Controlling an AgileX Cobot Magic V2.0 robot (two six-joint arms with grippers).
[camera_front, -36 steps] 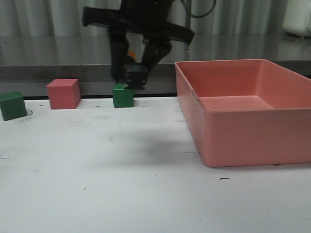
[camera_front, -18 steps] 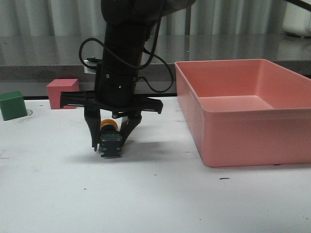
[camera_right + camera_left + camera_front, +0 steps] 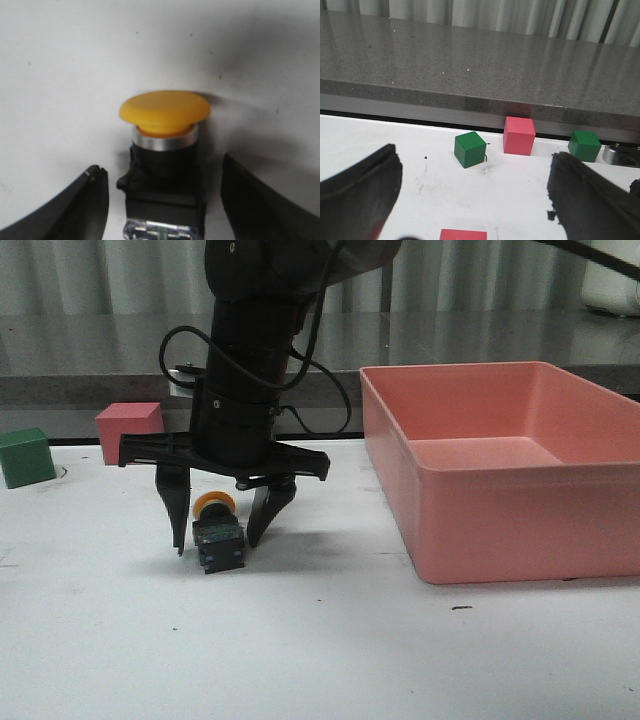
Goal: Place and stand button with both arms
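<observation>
Left gripper [image 3: 475,200]: fingers are sitting wide apart, gripping nothing, facing the cubes.
Change: the right gripper [image 3: 222,525], clamped on the button [image 3: 218,535] half a second ago, is now spreading its fingers, clear on both sides.
Button: lying on the white surface [image 3: 320,640], left of the pink bin [image 3: 520,510].
Meaning: release looks done; standing it likely remains.
Right wrist view: showing the yellow cap [image 3: 165,112] and gaps that the front view is blurring.

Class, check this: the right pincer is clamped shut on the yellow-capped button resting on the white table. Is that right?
Not quite. The right pincer is open, its fingers standing apart on either side of the button, which rests on the white table. The right wrist view shows the gaps.
</observation>
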